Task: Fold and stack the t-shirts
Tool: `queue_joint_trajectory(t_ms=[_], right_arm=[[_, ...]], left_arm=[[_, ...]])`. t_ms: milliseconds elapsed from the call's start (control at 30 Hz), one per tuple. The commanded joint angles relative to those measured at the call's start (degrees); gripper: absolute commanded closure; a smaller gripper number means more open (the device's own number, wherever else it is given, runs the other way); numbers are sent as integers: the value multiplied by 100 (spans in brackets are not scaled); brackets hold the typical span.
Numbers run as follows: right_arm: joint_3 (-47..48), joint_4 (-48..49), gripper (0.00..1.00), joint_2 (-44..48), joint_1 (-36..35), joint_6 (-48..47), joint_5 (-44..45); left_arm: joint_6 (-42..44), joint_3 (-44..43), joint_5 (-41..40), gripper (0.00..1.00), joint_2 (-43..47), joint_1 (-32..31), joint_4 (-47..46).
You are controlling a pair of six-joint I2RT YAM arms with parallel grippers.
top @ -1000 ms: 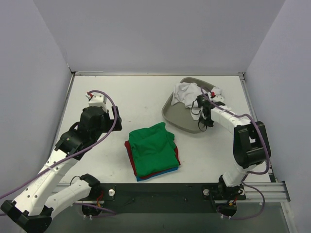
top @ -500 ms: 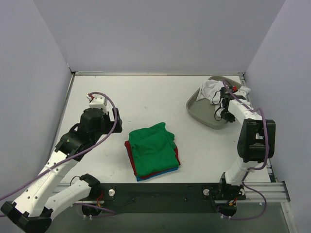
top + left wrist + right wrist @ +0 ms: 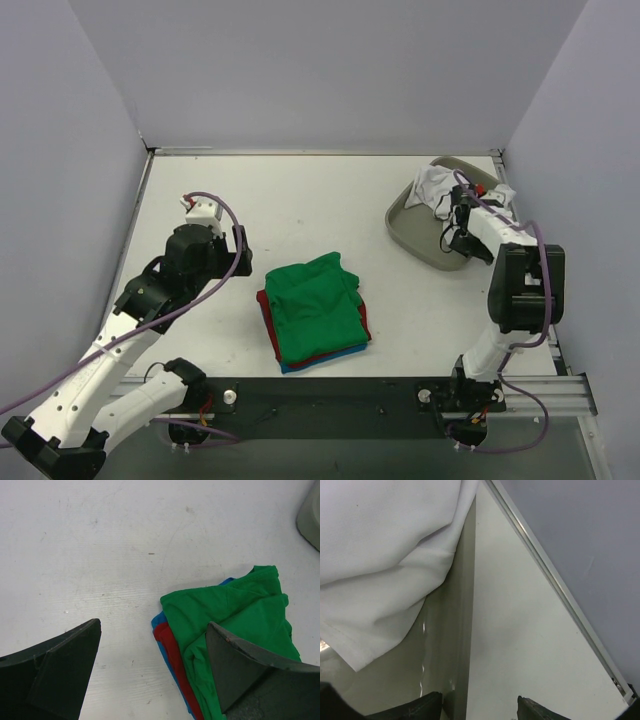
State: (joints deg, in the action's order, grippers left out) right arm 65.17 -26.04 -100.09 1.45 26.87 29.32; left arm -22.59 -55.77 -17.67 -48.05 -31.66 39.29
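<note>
Right gripper (image 3: pixel 477 702): jaws parted astride the tray (image 3: pixel 463 630) rim, clamping nothing, with the white tee (image 3: pixel 380 555) crumpled in the tray just beyond the fingers. Over the last second tray and tee travelled with this gripper rightward and away, now well apart from the folded stack (image 3: pixel 318 305); the tee is judged unfolded, so folding is outstanding. Left gripper (image 3: pixel 153 625): released, empty, stack just ahead.

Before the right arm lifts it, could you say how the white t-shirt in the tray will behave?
The white t-shirt will probably be floppy: it lies crumpled in soft folds, sagging against the tray. It looks thin and light, so it should lift easily, though trailing cloth might catch the rim.
</note>
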Motion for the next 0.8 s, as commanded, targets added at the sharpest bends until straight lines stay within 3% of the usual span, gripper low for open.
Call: queue_joint_trajectory(t_ms=[0,167,400,767], right_arm=[[118,-410,39,797,-110,11,390],[732,-550,36,1343,-1083,-208,250],[2042,-674,36,589,-2183,-103,-1129],[3045,-85,36,-1151,-2404,-332,-2211]], left_arm=[[88,-4,27,5,68,46,-229],[97,-4,71,5,15,107,-264],[97,-13,167,5,-46,186,-299],[88,48,247,5,6,239,-316]])
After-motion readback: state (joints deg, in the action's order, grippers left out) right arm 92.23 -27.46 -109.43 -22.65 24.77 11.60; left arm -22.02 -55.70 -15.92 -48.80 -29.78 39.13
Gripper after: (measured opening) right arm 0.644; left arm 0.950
